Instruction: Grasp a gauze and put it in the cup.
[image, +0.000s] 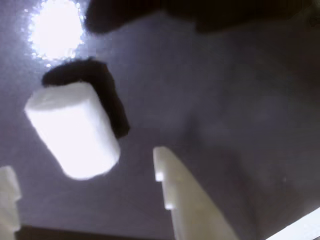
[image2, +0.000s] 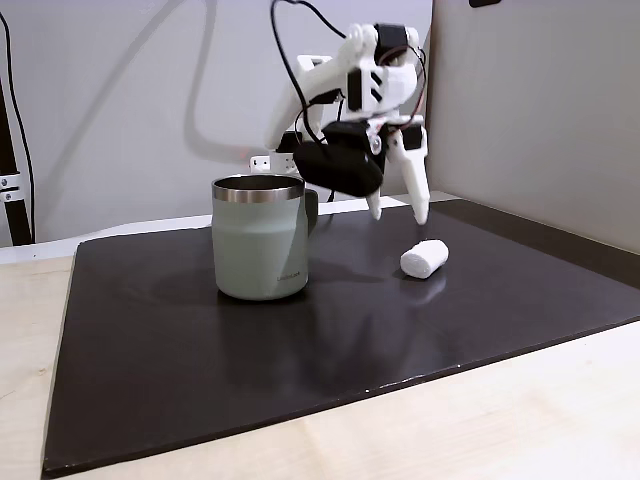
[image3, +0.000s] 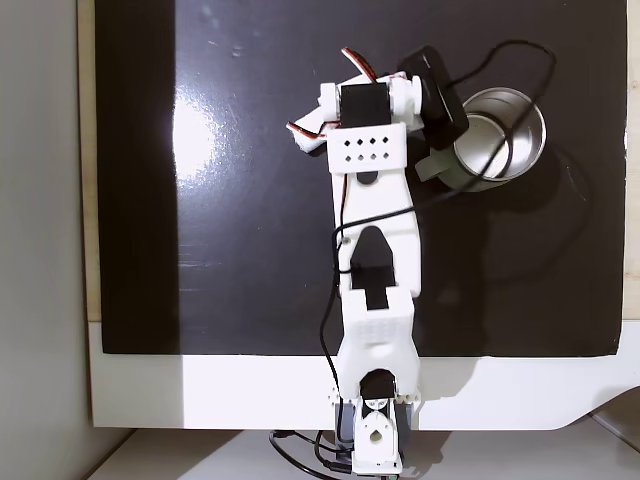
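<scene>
Just below the tool, whose two white fingers hang spread apart and grasp nothing, the gauze lies on its side on the dark mat that covers the counter. In the wrist view the roll sits a little ahead of the fingertips and between their lines, nearer the finger at the left edge than the longer one to the right, touching neither. It looks light, soft and compressible, more like a marshmallow than a rigid part, so a firm squeeze would likely dent it and a glancing touch could set it rolling on the glossy mat; the safest hold seems to be across its curved middle, with the fingers closing on opposite sides of the barrel, not on the flat ends. The arm reaches out from its base at the counter's edge, the wrist pitched steeply so the fingers point down at the mat. Beyond the tool to the side stands the cup, upright, handle turned toward the arm, well apart from the gauze.
</scene>
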